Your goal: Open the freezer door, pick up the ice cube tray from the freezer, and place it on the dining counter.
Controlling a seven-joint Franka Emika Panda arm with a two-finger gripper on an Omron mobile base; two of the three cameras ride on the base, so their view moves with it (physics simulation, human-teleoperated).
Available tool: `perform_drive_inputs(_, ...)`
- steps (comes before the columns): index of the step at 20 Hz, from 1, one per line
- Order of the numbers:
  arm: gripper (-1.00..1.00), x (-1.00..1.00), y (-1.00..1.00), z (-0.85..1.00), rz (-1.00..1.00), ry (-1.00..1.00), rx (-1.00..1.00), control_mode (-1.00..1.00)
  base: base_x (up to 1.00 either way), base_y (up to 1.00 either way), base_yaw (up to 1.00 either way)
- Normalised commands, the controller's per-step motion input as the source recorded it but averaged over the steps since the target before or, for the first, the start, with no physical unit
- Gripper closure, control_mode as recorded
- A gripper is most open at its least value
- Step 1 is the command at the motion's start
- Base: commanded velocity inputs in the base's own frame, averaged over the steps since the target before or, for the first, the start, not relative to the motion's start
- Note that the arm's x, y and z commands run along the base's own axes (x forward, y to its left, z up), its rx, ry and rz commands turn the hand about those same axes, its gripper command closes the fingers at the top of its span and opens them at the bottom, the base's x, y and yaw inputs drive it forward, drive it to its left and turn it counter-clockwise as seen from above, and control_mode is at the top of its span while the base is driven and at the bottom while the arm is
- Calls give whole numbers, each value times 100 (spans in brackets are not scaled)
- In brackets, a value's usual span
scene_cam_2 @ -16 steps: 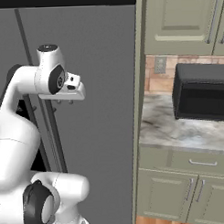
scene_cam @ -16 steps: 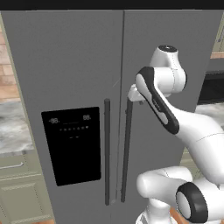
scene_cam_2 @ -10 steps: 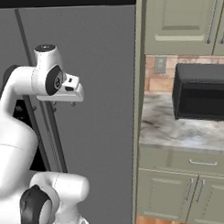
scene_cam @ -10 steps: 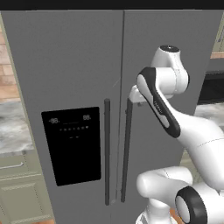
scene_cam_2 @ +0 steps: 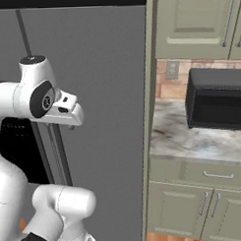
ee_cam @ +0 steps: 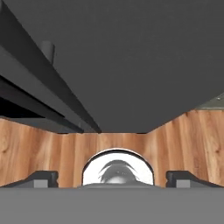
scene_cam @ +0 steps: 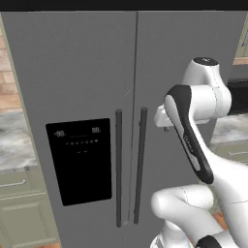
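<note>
The freezer door (scene_cam: 72, 72), matte grey with a black dispenser panel (scene_cam: 80, 162), stands shut. Its long dark bar handle (scene_cam: 118, 169) runs down beside the centre seam. My gripper (scene_cam: 163, 127) hangs to the right of both handles, in front of the plain door (scene_cam: 193, 43), touching nothing. From the right side, the gripper (scene_cam_2: 72, 125) points down just off the door face. In the hand view the gripper (ee_cam: 111, 179) is open with nothing between its fingertips (ee_cam: 43, 178), and the dark handles (ee_cam: 39, 96) run along the left. The ice cube tray is hidden behind the shut door. The dining counter is out of view.
A black microwave (scene_cam_2: 215, 104) sits on a marble counter (scene_cam_2: 177, 137) over green cabinets (scene_cam_2: 175, 214) right of the fridge. Another marble counter (scene_cam: 14, 145) lies left of it. Wooden floor (ee_cam: 183, 140) shows below the doors.
The hand has dropped a little lower in front of the plain door and drawn slightly back. The doors stay shut and the gripper stays open.
</note>
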Motion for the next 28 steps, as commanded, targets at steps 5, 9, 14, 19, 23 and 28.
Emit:
perform_drive_inputs(5, -100, -78, -5, 0, -8, 5, 0, -100, 0, 0, 0)
perform_drive_inputs(9, -100, -66, 0, 0, -5, 4, 0, -100, 0, 0, 0)
perform_drive_inputs(14, -100, -44, 0, 0, -4, 3, 0, -100, 0, 0, 0)
perform_drive_inputs(19, -100, -39, -6, -3, -1, 1, 0, -100, 0, 0, 0)
perform_drive_inputs(23, -100, -21, -19, -13, 0, 0, -1, -100, 0, 0, 0)
perform_drive_inputs(28, -100, -2, -13, -11, 0, 0, 0, -100, 0, 0, 0)
